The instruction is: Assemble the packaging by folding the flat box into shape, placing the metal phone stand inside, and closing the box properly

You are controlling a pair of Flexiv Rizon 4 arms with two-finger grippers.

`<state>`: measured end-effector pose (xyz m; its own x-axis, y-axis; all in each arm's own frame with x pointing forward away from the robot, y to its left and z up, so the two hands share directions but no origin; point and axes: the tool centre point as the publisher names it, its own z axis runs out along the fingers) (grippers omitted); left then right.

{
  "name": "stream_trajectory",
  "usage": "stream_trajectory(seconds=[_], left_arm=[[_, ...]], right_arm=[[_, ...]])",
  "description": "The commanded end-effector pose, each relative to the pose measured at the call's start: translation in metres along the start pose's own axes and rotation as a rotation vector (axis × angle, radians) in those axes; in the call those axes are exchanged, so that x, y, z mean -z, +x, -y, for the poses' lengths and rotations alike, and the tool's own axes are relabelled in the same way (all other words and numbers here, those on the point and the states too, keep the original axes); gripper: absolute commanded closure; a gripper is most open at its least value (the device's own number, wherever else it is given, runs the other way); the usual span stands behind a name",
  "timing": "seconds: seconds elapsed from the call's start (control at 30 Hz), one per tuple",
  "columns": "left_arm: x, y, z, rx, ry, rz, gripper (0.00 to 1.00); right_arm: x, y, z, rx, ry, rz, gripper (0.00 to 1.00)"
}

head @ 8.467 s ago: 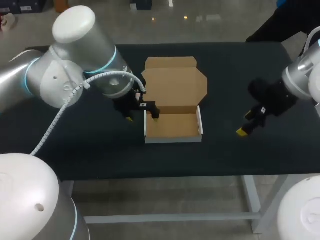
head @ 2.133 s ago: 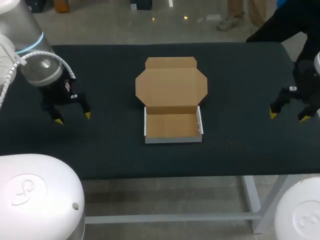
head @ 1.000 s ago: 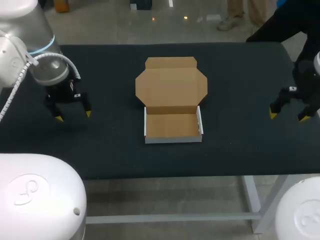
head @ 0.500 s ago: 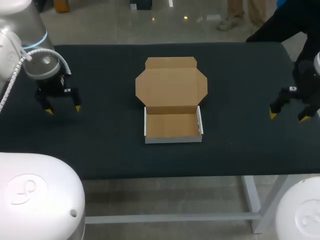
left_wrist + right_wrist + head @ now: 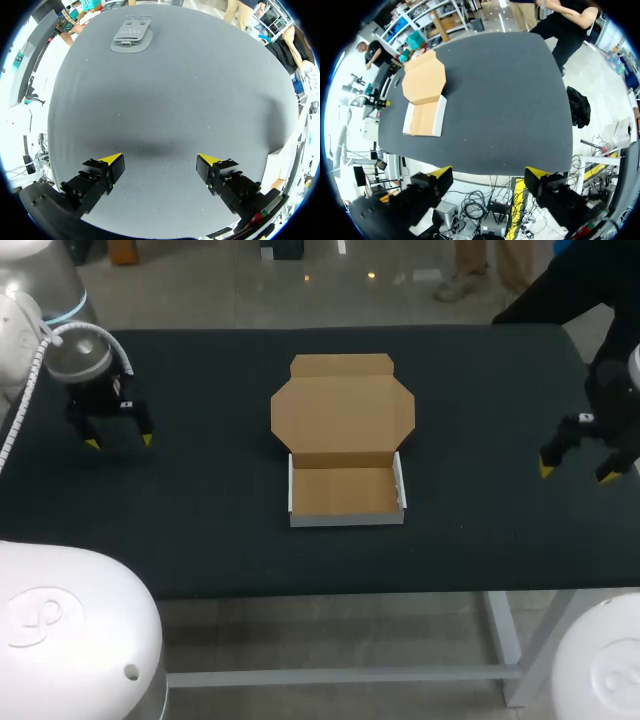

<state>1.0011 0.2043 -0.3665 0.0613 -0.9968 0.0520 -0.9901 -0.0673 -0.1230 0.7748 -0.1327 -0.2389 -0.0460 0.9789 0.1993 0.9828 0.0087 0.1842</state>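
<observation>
The box point(image 5: 345, 440) is set at the middle of the table point(image 5: 220, 530), its lid laid back flat (brown inside, white walls). The metal phone stand point(image 5: 131, 37) is seen lying well ahead of the left gripper point(image 5: 119, 442), whose fingers are spread wide over the bare table. The right gripper point(image 5: 576, 472) is likewise held open, near the table's right edge.

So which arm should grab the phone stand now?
Probably the left. The phone stand lies straight ahead of the left gripper, which is open. The right gripper hangs far off, beyond the box.
</observation>
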Motion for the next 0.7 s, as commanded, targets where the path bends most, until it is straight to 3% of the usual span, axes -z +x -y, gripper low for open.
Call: stream_trajectory(seconds=[0.03,0.7], left_arm=[[-0.005,-0.004,0.019,-0.003,-0.028,0.007,0.00],[-0.022,-0.031,0.074,-0.027,-0.032,0.009,0.00]], right_arm=[[0.002,0.001,0.000,-0.001,0.004,0.003,0.00],[0.002,0.001,0.000,-0.001,0.004,0.003,0.00]])
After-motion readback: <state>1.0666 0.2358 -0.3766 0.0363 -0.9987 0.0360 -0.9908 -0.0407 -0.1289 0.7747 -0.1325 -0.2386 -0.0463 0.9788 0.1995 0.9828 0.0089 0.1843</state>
